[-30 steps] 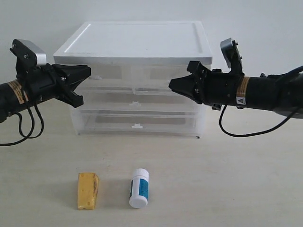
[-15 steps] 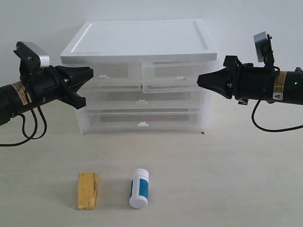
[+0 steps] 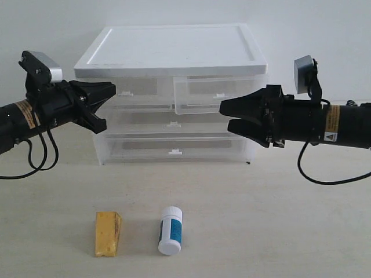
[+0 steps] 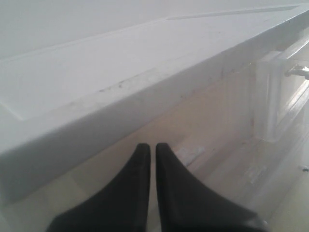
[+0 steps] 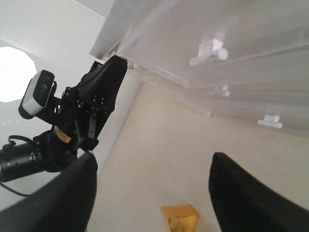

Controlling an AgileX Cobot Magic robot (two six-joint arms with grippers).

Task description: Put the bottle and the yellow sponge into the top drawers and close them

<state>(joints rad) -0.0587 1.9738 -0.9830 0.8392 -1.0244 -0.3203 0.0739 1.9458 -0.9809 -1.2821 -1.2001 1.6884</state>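
On the table [image 3: 278, 220], in front of the cabinet [image 3: 174, 52], the yellow sponge [image 3: 108, 233] and the bottle [image 3: 170, 230] lie near each other, not touching and not covered. The top right drawer [image 3: 211, 95] stands partly out, and the top left drawer [image 3: 136, 88] looks closed. The right gripper [image 3: 225, 115] hangs wide open before the right one. The left gripper [image 4: 152, 146], its fingers pressed together, points at the left one.

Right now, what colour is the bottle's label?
Blue-teal, on the white bottle; clearest in the exterior view.

Plain off-white wall [image 3: 324, 29] behind; pale beige matte tabletop [image 3: 278, 231] in front, evenly lit, only faint soft shadows
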